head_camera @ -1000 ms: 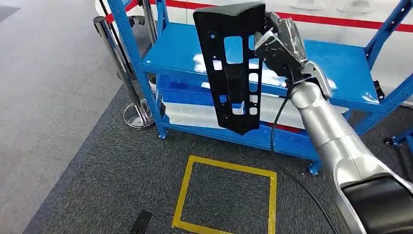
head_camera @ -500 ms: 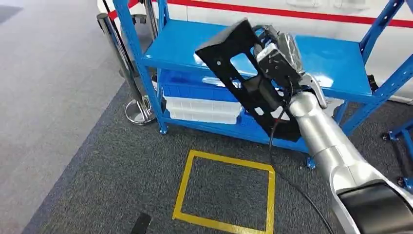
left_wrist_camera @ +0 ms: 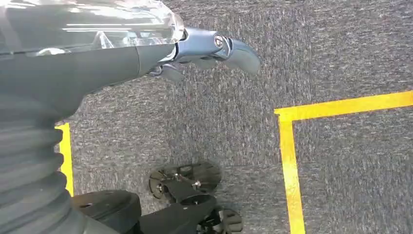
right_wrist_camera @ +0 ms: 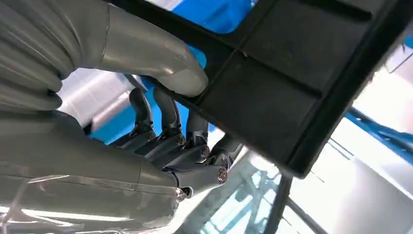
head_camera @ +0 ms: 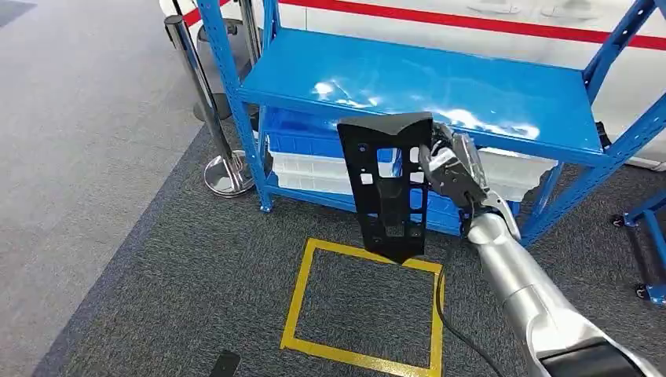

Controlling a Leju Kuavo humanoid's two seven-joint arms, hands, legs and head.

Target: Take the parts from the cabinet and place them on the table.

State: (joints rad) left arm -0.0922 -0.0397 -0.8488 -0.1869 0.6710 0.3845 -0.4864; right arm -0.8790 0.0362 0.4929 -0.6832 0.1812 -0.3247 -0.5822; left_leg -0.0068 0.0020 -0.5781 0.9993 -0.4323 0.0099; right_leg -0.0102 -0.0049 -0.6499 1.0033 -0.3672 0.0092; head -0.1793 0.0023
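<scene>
Right hand (head_camera: 451,169): grips the black plastic panel (head_camera: 390,184) by its right edge. In the right wrist view the thick grey thumb (right_wrist_camera: 160,63) presses on one face of the panel (right_wrist_camera: 272,92) and the darker fingers (right_wrist_camera: 170,122) curl up behind the other face.
Black plastic panel: held upright in the air, wide flanged end at the top, narrower end hanging down. It has several rectangular cut-outs through which the blue behind it shows. It hangs in front of the front edge of the rack's upper shelf, its lower tip above the far side of the yellow tape square (head_camera: 361,302) on the floor. It touches neither shelf nor floor.
Right arm (head_camera: 526,290): silver, reaching up from the lower right of the head view towards the rack, a black cable (head_camera: 448,314) trailing beside it.
Left hand (left_wrist_camera: 214,48): hangs over the dark grey carpet (left_wrist_camera: 341,53) with nothing in it; parts of two fingers stick out past the cover, apart from each other; the rest of its fingers cannot be told.
Blue metal rack (head_camera: 440,86): the upper shelf is a bare glossy blue sheet. On the lower shelf lie stacked blue and white trays (head_camera: 314,161), across most of its width.
Floor: dark carpet near the rack, lighter grey carpet (head_camera: 78,157) to the left. A chrome stanchion post (head_camera: 200,102) with a round base stands just beside the rack's front left leg.
</scene>
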